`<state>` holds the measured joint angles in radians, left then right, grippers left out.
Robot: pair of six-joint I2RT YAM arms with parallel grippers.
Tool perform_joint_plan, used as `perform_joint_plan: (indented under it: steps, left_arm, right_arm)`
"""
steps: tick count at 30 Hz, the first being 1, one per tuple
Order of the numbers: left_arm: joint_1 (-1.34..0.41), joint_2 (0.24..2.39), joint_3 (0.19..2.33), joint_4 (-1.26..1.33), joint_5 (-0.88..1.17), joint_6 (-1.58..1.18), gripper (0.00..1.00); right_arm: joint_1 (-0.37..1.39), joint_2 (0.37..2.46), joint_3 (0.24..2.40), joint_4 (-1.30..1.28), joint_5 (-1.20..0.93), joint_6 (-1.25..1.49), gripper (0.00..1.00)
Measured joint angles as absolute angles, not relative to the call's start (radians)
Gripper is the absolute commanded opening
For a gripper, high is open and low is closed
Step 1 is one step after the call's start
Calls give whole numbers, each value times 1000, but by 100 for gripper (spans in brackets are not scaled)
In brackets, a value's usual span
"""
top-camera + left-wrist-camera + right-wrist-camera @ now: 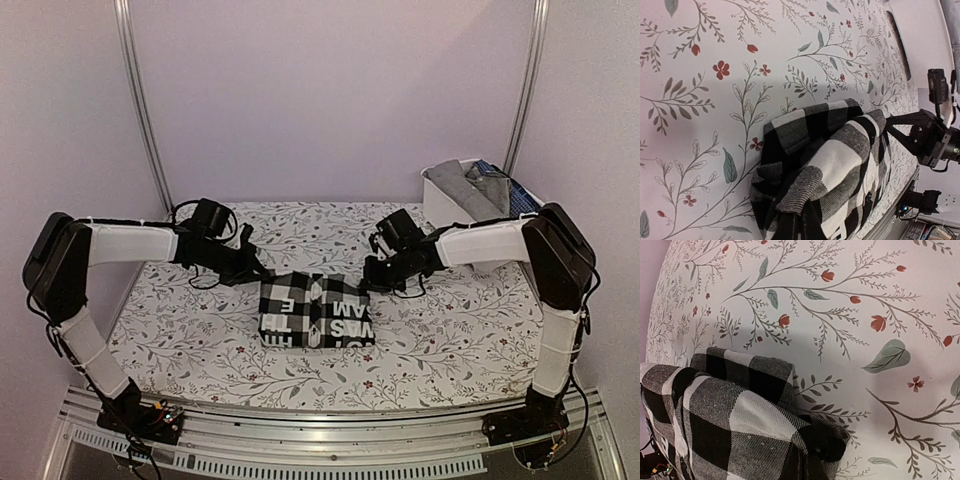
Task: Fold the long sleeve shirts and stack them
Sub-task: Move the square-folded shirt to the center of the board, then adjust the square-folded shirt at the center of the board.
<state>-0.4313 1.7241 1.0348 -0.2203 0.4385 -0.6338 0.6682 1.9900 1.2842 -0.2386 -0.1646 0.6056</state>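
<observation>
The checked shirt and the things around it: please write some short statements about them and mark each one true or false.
1. The checked shirt lies folded on the table. True.
2. The shirt sits inside the bin. False: the bin, far right, holds grey and blue clothes; the shirt is on the table.
3. The left claw and the right claw are at the shirt's far corners. True.
4. The table is plain white. False: it has a flower pattern.
</observation>
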Motion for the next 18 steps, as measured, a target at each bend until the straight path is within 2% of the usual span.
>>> perform_joint_plan:
  steps: [7,8,10,11,15,18]
  left_arm:
    - [-399,1724,1064,-224,411,-620,0]
    - [-392,1750,1087,-223,412,-613,2]
    - [-376,1811,1143,-224,419,-595,12]
    - [-369,1840,1172,-227,425,-584,18]
    - [-331,1943,1294,-255,424,-545,49]
    - [-312,1951,1333,-283,411,-526,55]
  right_arm:
    - [654,1905,1290,-235,-141,612,0]
    - [647,1914,1304,-235,-141,610,0]
    - [633,1948,1340,-234,-140,605,0]
    - [626,1968,1357,-231,-140,602,2]
    - [596,2060,1429,-242,-136,585,24]
    - [583,2096,1468,-278,-117,568,43]
